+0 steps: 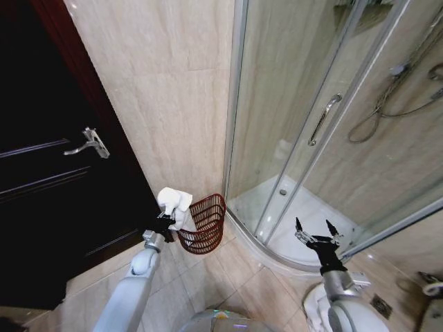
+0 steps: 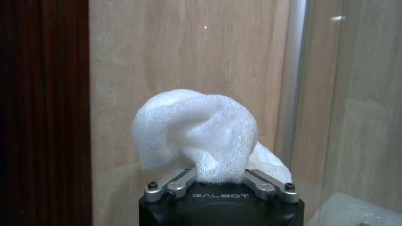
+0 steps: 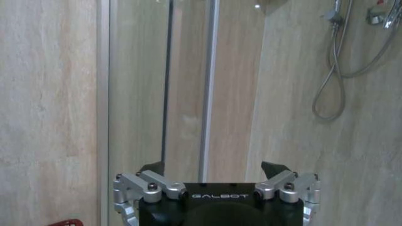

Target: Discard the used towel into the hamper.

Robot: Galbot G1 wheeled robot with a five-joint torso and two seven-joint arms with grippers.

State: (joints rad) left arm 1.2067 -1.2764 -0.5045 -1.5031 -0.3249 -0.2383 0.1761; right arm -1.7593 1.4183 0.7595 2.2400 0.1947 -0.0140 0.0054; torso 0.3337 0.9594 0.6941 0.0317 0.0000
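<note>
The left end effector (image 1: 166, 220) stood in the lower middle of the head view, just left of the hamper (image 1: 203, 225). It was clenched on a white towel (image 1: 174, 202), which rose above the fingers as a soft bundle. In the left wrist view the towel (image 2: 197, 134) sat in the middle of the frame, bunched and folded over, with its lower part pressed between the two metal fingers (image 2: 168, 185). A beige tiled wall (image 2: 188, 47) was behind it, and a dark door (image 2: 37, 113) filled the left side of that frame.

The hamper was a dark red wire basket, round and open at the top. It stood on the floor (image 1: 221, 277) near the centre bottom of the head view, beside the curved base of the shower cabin (image 1: 304, 138). The towel was beside the hamper's left rim, held up in the air; whether it touched the rim I could not tell.

The right end effector (image 1: 315, 229) was in the lower right of the head view, in front of the glass of the shower cabin and well apart from the hamper. Its fingers (image 3: 276, 167) were spread, released, with nothing between them. In the right wrist view a shower hose (image 3: 333, 84) hung in the upper right, and a small piece of the hamper (image 3: 64, 222) appeared in the lower left corner.
</note>
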